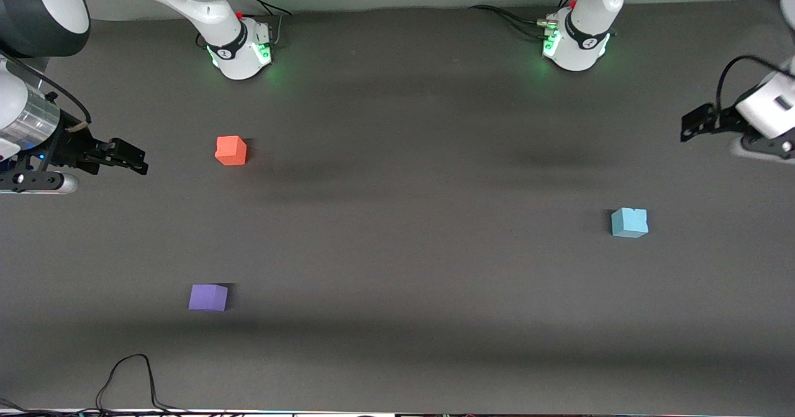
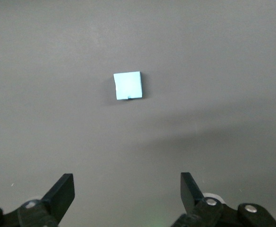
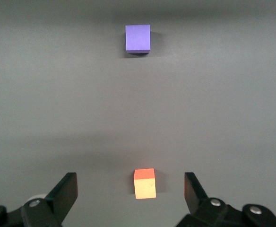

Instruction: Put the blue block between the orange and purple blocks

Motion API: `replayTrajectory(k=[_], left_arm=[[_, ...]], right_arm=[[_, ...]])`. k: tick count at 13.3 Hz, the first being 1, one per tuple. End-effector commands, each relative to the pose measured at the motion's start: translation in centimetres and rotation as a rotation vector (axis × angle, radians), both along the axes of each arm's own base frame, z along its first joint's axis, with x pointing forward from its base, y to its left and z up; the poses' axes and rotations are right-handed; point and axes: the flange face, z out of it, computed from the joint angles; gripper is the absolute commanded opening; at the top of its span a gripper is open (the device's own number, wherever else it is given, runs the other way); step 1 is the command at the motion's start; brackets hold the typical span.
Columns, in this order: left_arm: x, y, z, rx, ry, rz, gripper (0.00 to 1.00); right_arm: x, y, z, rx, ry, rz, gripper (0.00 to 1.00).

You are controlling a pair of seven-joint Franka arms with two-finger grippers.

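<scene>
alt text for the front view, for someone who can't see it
Three small cubes sit apart on a dark grey table: an orange block and a purple block toward the right arm's end, purple nearer the camera, and a blue block toward the left arm's end. The open right gripper and open left gripper hover at the table's ends, holding nothing.

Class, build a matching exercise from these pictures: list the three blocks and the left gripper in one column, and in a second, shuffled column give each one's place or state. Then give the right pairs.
Column one:
1. orange block
2. purple block
3. blue block
4. left gripper

Column two:
A. open, holding nothing
B. toward the left arm's end of the table
C. nearest to the front camera
D. nearest to the right arm's base

Pairs: 1-D, 2-C, 3-B, 4-A
</scene>
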Motion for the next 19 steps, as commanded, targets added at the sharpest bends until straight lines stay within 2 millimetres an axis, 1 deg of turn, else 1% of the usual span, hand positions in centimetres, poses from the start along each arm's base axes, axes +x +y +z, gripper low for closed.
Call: replayTrajectory(k=[1, 3, 4, 7, 9, 12, 14, 16, 18, 19], left_arm=[[-0.9, 0.1, -6.1, 0.010, -0.030, -0.022, 1.00], [-0.3, 0.0, -10.4, 0.012, -0.046, -0.030, 1.00], [0.3, -0.1, -12.2, 0.012, -0.044, -0.033, 1.00], [1.9, -0.6, -16.8, 0.013, -0.053, -0.047, 1.00], [2.6, -0.6, -19.5, 0.014, -0.064, -0.049, 1.00], [3.4, -0.5, -24.2, 0.015, -0.078, -0.052, 1.00], [3.4, -0.3, -26.7, 0.015, -0.076, -0.050, 1.00], [3.6, -0.6, -28.7, 0.015, -0.087, -0.057, 1.00], [3.6, -0.6, -29.9, 0.016, -0.095, -0.058, 1.00], [3.6, -0.5, -29.9, 0.015, -0.093, -0.056, 1.00]], right_arm=[[0.2, -0.1, 0.4, -0.015, 0.003, -0.012, 1.00], [0.2, -0.2, 0.3, -0.012, 0.006, -0.014, 1.00], [0.2, -0.2, 0.3, -0.012, 0.006, -0.014, 1.00], [0.2, -0.2, 0.3, -0.011, 0.006, -0.015, 1.00], [0.2, -0.3, 0.3, -0.011, 0.006, -0.018, 1.00], [0.2, -0.3, 0.3, -0.011, 0.008, -0.022, 1.00], [0.2, -0.3, 0.2, -0.011, 0.009, -0.022, 1.00], [0.1, -0.3, 0.2, -0.011, 0.011, -0.022, 1.00], [0.2, -0.3, 0.2, -0.011, 0.009, -0.022, 1.00], [0.2, -0.3, 0.2, -0.011, 0.009, -0.022, 1.00]])
